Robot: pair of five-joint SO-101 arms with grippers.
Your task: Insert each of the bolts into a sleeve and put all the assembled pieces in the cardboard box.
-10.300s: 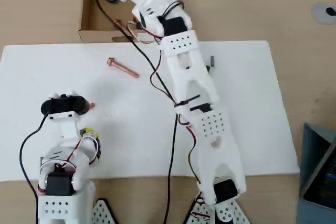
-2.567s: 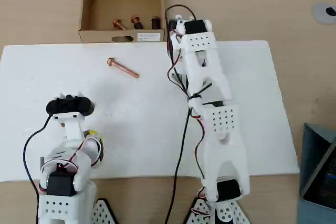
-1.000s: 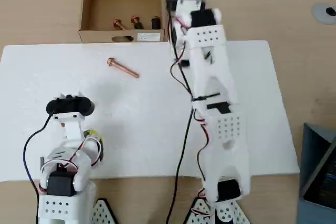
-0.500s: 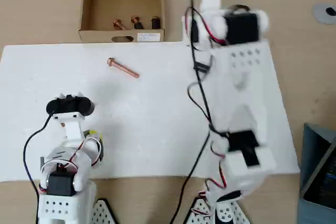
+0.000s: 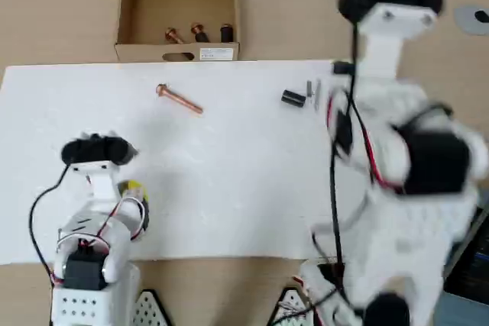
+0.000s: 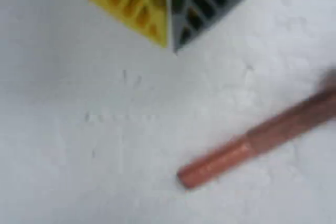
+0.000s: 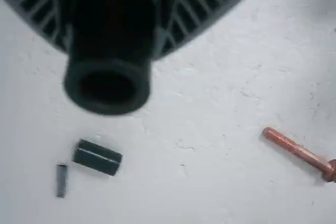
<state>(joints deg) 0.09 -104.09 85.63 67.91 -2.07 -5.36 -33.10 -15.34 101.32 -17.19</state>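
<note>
Swung back from the cardboard box (image 5: 122, 13), the right arm now rears over the mat's (image 5: 229, 188) right side — its right gripper (image 7: 111, 51) clamps a black sleeve (image 7: 107, 85). A spare sleeve (image 5: 293, 98) and a loose bolt (image 5: 179, 99) lie on the mat; three assembled pieces (image 5: 197, 33) sit in the box. The left gripper (image 6: 170, 38) is pinched closed, empty — a second bolt (image 6: 252, 145) lies near it.

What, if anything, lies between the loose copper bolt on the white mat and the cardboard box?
Nothing visible: only bare white mat separates the copper bolt from the near wall of the brown cardboard box. The loose black sleeve lies aside.
</note>
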